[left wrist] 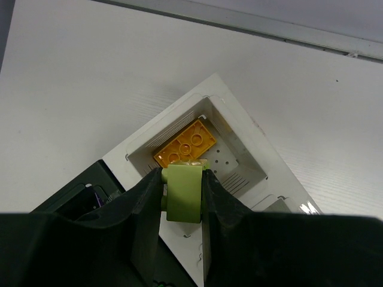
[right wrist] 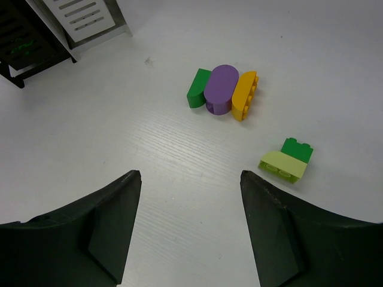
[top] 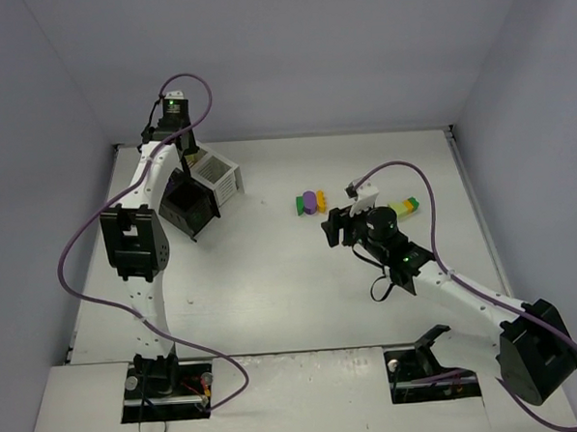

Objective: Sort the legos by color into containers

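My left gripper [left wrist: 183, 179] is shut on a lime-green lego [left wrist: 184, 192] and holds it above a white bin [left wrist: 239, 125] that has an orange-yellow lego [left wrist: 184, 143] inside. The bin cluster [top: 202, 190] sits at the back left of the table. My right gripper [right wrist: 190, 176] is open and empty above the table. Ahead of it lie a dark green lego [right wrist: 198, 87], a purple lego [right wrist: 220, 88] and an orange-yellow lego [right wrist: 245, 94] side by side, and a lime-green lego [right wrist: 283, 165] against a dark green one [right wrist: 297, 147].
A black bin [left wrist: 78, 197] adjoins the white one with something purple inside. In the top view the loose legos [top: 312, 202] lie mid-table, and two more legos [top: 404, 206] sit right of the right gripper [top: 337, 227]. Walls enclose the table.
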Available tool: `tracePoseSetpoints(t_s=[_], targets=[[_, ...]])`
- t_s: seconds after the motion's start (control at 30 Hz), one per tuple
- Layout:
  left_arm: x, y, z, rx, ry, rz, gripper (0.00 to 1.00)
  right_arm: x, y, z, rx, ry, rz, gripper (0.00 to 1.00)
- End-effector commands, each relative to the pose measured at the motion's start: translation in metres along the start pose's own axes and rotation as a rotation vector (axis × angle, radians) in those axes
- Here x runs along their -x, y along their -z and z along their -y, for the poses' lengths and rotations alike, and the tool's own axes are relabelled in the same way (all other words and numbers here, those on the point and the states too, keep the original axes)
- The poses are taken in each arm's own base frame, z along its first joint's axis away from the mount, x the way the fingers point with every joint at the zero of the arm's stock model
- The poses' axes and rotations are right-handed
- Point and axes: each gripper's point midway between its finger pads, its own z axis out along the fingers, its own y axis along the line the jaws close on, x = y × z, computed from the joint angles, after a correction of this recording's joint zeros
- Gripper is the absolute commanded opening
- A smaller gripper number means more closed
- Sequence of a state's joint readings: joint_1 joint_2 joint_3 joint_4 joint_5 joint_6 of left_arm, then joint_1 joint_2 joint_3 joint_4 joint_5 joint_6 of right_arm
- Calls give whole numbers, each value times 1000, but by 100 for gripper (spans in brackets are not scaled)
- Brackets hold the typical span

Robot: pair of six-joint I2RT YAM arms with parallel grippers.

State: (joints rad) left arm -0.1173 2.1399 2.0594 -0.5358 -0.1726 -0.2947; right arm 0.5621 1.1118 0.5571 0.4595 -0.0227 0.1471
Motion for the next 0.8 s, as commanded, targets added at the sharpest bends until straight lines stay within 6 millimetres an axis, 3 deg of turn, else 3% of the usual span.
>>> tracePoseSetpoints(t_s=[0.0,0.77], targets=[[47,26,0,-23,27,117,15,23,-3,-3,6,-12,70,63],[38,25,0,-27,16,89,15,19,-5,-2,0,-14,51,64]])
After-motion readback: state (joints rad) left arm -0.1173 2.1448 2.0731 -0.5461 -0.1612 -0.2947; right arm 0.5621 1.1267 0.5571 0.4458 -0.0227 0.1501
